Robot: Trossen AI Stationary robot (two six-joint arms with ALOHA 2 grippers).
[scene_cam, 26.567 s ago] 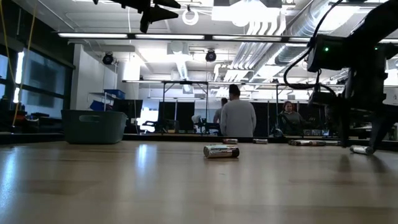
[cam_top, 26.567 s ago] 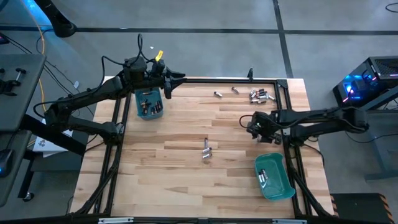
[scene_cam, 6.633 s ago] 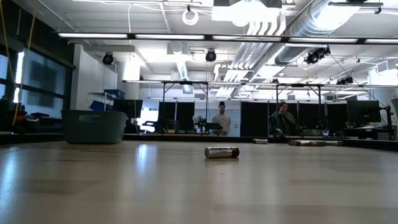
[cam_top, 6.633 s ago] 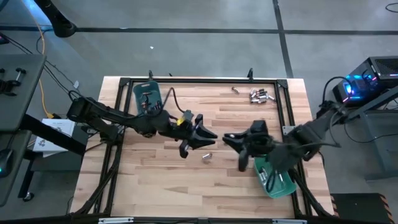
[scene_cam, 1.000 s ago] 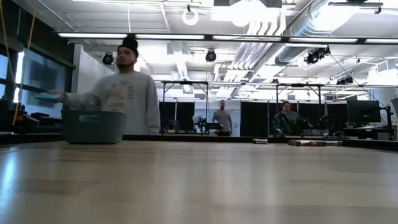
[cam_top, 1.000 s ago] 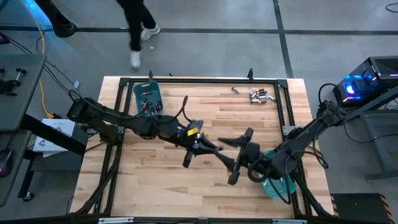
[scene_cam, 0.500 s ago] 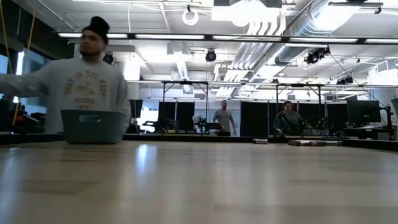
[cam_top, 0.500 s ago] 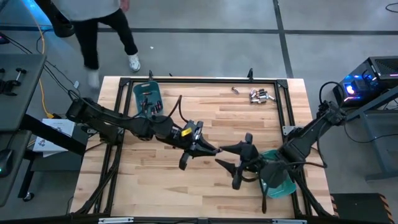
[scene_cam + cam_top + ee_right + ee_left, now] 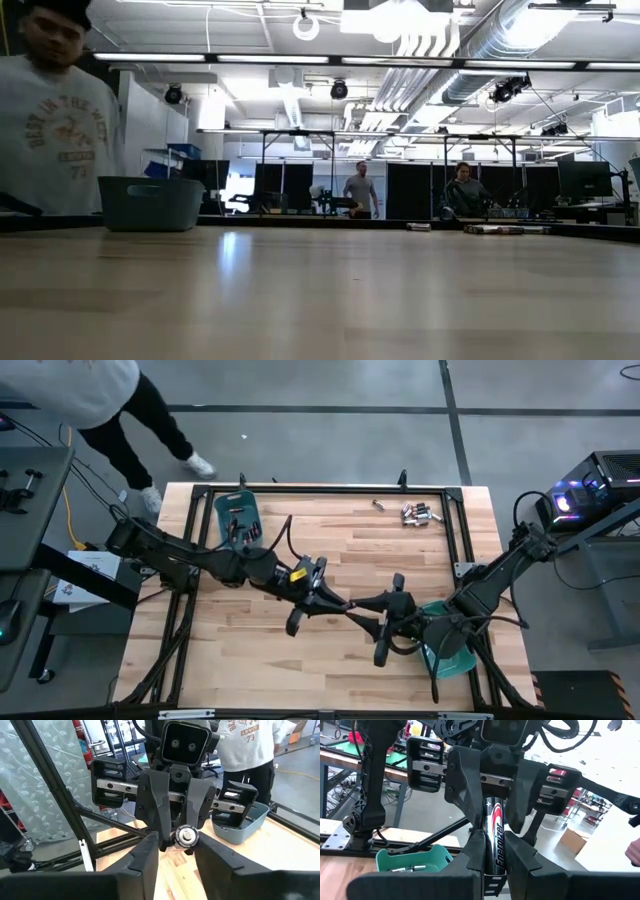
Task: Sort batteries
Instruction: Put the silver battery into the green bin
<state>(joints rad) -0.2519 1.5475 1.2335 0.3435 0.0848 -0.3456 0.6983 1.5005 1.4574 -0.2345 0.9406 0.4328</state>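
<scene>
- Battery (image 9: 493, 840) held above mid-table (image 9: 250, 650), lengthwise between both grippers
- Left gripper (image 9: 338, 603) clamps one end
- Right gripper (image 9: 358, 610) closing around the other end

- The table (image 9: 250, 650) is pale wood in narrow planks with a smooth, satin sheen.
- The battery (image 9: 494, 836) has a glossy black and silver wrap; its end cap (image 9: 187, 835) is bright bare metal.
- Both bins (image 9: 239, 515) (image 9: 415, 860) look like smooth teal plastic.
- The left gripper (image 9: 173, 822) and right gripper (image 9: 494, 815) have matt dark plastic fingers on brushed metal rails.
- A person's (image 9: 250, 742) top is soft pale cloth.
</scene>
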